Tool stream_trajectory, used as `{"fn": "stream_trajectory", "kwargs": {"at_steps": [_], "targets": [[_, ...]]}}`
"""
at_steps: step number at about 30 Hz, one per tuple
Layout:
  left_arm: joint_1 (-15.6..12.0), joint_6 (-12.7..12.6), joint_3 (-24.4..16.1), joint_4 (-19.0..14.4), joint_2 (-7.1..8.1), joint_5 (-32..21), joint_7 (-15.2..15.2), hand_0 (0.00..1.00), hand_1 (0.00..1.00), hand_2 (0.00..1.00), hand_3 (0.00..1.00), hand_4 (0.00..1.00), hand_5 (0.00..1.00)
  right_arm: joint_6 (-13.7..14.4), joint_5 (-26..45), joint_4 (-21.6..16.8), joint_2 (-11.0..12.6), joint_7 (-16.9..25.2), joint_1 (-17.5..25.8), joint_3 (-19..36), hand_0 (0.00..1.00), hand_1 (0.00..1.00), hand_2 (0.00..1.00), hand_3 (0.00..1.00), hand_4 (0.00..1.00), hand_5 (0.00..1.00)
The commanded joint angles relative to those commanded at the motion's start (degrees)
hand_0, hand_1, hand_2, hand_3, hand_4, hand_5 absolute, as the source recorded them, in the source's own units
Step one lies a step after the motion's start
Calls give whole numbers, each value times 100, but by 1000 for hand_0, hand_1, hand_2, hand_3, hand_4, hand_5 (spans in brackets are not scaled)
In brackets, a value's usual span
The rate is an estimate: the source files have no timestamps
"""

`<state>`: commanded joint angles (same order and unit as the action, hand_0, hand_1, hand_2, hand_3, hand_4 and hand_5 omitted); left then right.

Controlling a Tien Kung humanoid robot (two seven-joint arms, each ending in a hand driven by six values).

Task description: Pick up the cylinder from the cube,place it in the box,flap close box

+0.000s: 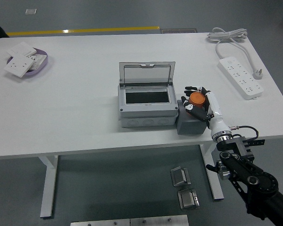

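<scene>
The right hand (198, 104) has its fingers curled around the orange cylinder (196, 98). The cylinder sits on top of the dark grey cube (188, 125), just to the right of the grey box (146, 104). It looks like the grab is only starting (the cylinder is not lifted yet, as far as I can tell). The box's clear lid (146, 74) stands open. Still left: lift the cylinder, put it in the box, then flap the lid shut.
</scene>
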<state>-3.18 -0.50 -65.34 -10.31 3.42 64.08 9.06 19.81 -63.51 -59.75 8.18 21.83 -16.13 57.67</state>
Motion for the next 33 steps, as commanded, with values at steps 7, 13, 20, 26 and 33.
{"fn": "stream_trajectory", "kwargs": {"at_steps": [7, 13, 20, 26, 33], "targets": [[13, 2, 4, 0, 4, 2, -7, 609, 629, 624, 664, 687, 306, 26, 25, 2, -26, -12, 6, -62, 617, 580, 523, 527, 32, 14], [5, 0, 15, 0, -3, -13, -10, 609, 629, 624, 664, 686, 306, 121, -63, -34, -30, -64, -19, -106, 540, 538, 498, 481, 10, 2], [-11, -4, 3, 0, -3, -3, -2, 609, 629, 624, 664, 686, 307, 245, -244, -107, 50, -126, -158, -42, 392, 404, 397, 331, 60, 2], [-24, -7, -32, 0, -12, 27, 13, 609, 629, 625, 664, 686, 306, 452, -756, -348, 178, -469, -414, -33, 382, 394, 388, 316, 74, 2], [-56, -19, -137, 0, -8, 116, 53, 609, 629, 625, 664, 687, 307, 476, -1982, -623, 166, -1394, -1066, -625, 363, 372, 387, 304, 45, 2]]}}
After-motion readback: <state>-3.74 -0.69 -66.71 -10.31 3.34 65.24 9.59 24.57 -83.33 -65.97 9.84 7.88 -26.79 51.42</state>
